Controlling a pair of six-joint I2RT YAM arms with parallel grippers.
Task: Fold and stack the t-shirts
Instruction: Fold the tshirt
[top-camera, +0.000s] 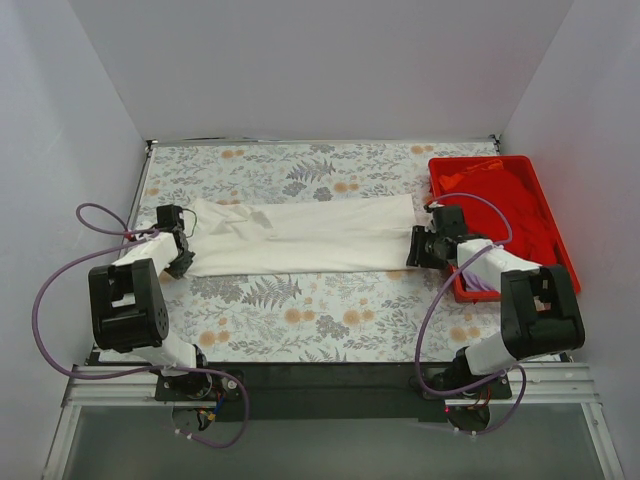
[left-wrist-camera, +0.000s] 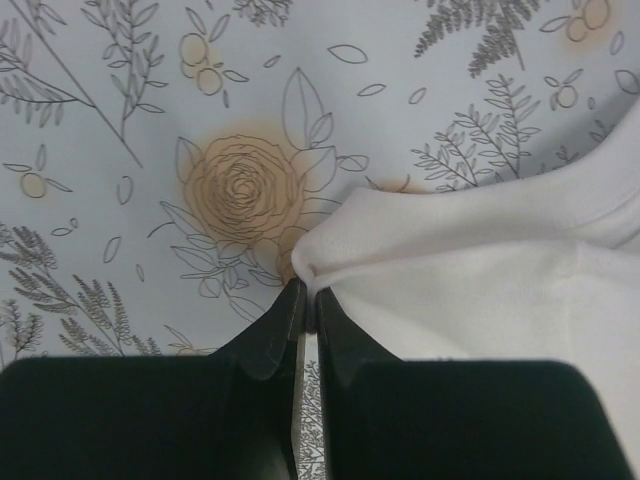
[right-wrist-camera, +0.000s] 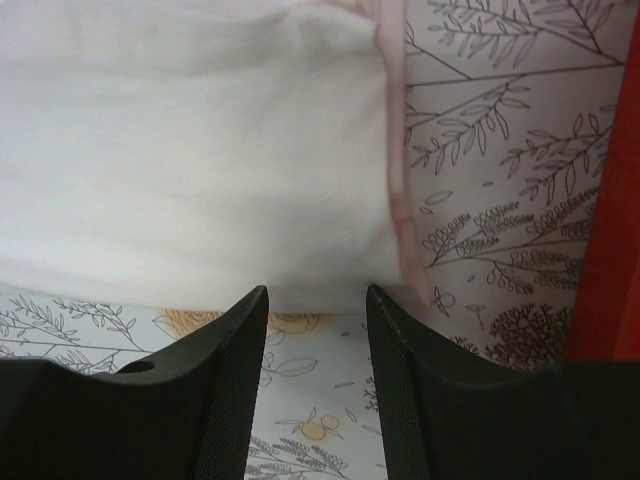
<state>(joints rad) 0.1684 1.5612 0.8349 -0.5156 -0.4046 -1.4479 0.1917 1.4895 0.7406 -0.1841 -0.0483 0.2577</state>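
Tools, two. My left tool (left-wrist-camera: 303, 292): jaws pressed together on a small peak of cloth at the left end of the white t-shirt (top-camera: 310, 235); I judge that corner pinched. My right tool (right-wrist-camera: 317, 300): jaws partly apart, holding nothing, low over the tablecloth (top-camera: 300, 310), with the shirt's right hem corner just ahead of the gap.

White t-shirt: lies stretched as a long band across the middle of the bench, narrowed lengthwise by the look of it, one tool at each end.

Red t-shirt (top-camera: 505, 205): heaped in the tray (top-camera: 480, 160) at far right, unfolded.

Step in hand, as I judge: working at both ends of the white one for its next fold.

Next move calls for my right tool to advance onto the hem and close. Both ends then lift together, evenly, so the cloth neither slips nor drags askew.
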